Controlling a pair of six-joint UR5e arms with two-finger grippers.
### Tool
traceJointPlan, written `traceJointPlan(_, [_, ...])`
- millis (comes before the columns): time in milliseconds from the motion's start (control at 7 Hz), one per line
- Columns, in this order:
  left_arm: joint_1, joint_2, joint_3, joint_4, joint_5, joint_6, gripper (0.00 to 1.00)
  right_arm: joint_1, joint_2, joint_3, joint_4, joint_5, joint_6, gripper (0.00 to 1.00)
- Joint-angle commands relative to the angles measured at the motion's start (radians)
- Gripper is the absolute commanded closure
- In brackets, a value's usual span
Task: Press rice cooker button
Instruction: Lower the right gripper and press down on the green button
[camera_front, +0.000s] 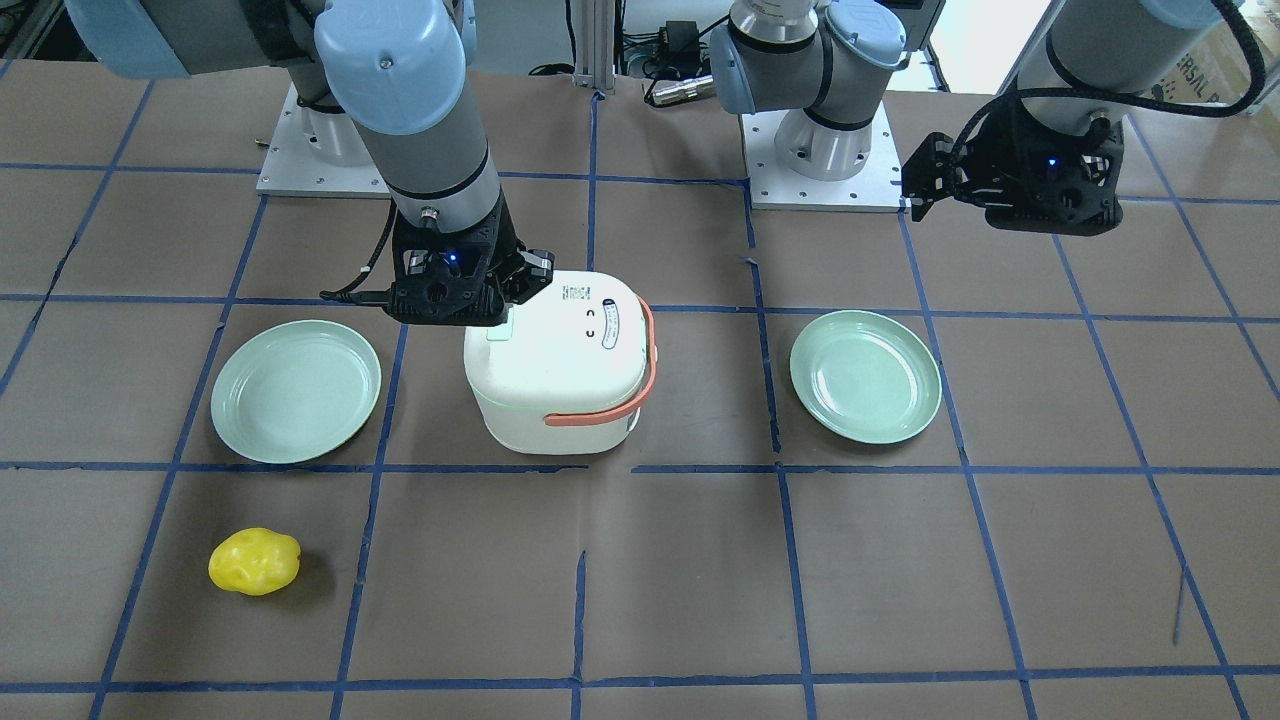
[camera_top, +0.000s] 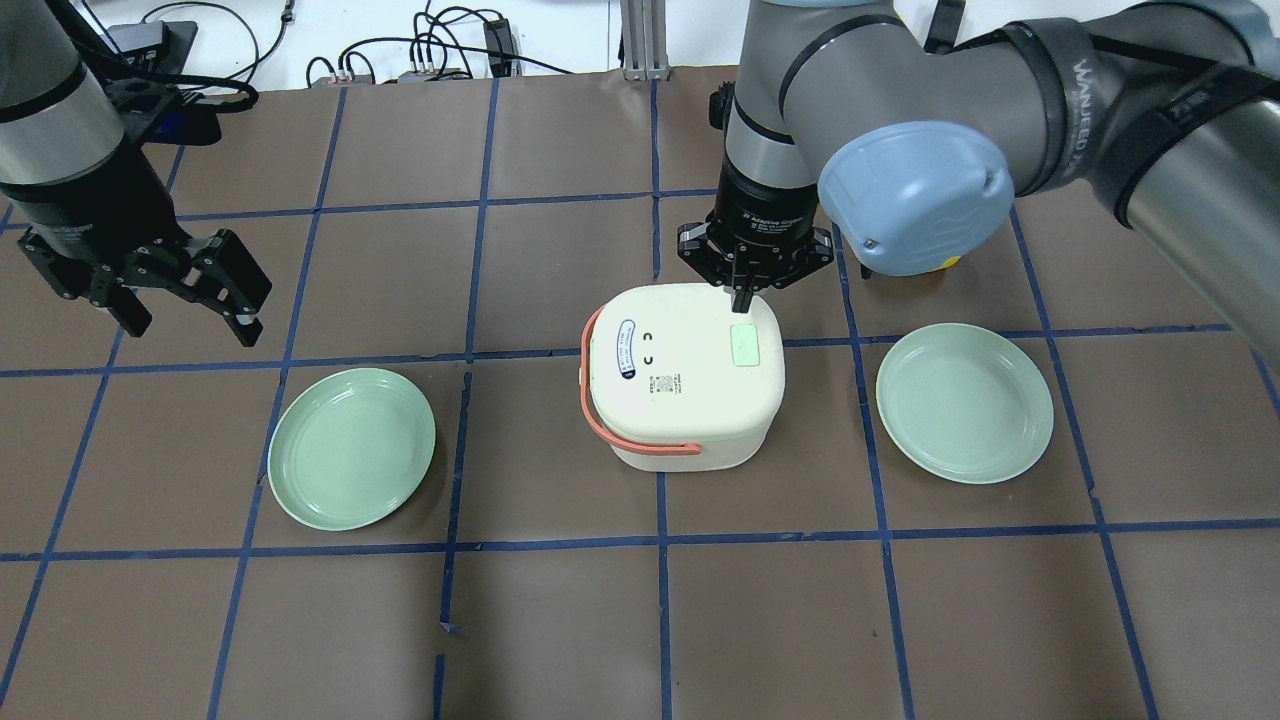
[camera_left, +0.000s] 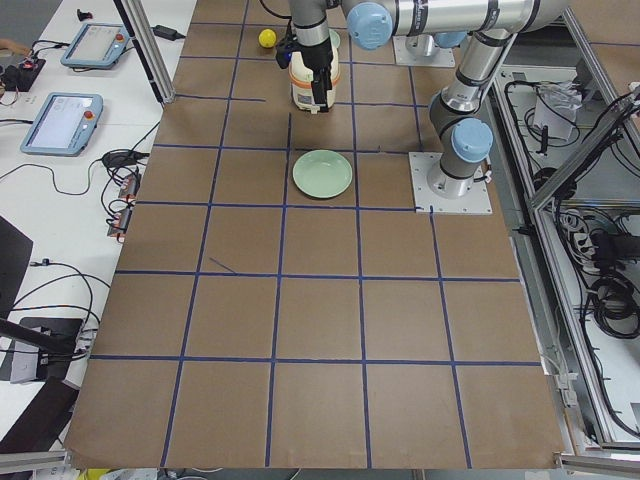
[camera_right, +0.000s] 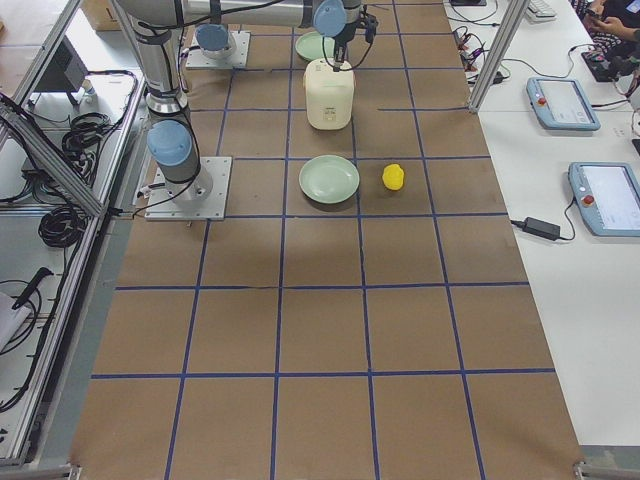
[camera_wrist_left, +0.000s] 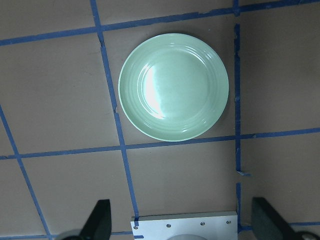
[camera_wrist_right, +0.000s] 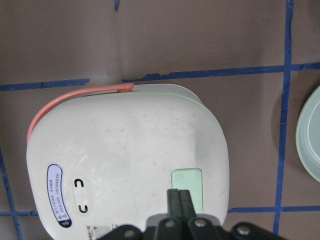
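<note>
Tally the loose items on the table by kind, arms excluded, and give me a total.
rice cooker: 1
green plates: 2
yellow lumpy object: 1
Total: 4

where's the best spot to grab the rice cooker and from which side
Probably the coral handle. It lies folded down around the rice cooker at its end on the robot's left, a thin band easy to pinch, while the rounded body looks too wide. Come from above on that side, where the open left tool is free.
</note>
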Motion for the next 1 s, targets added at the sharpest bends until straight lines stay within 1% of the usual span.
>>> traceJointPlan(0, [0.0,0.0,0.0,0.0,0.0,0.0,0.0,-0.003,-0.005,0.061,-0.013,0.002,-0.004,0.95])
traceJointPlan(857, [0.0,0.0,0.0,0.0,0.0,0.0,0.0,-0.006,0.014,0.067,-0.015,0.002,-0.009,0.95])
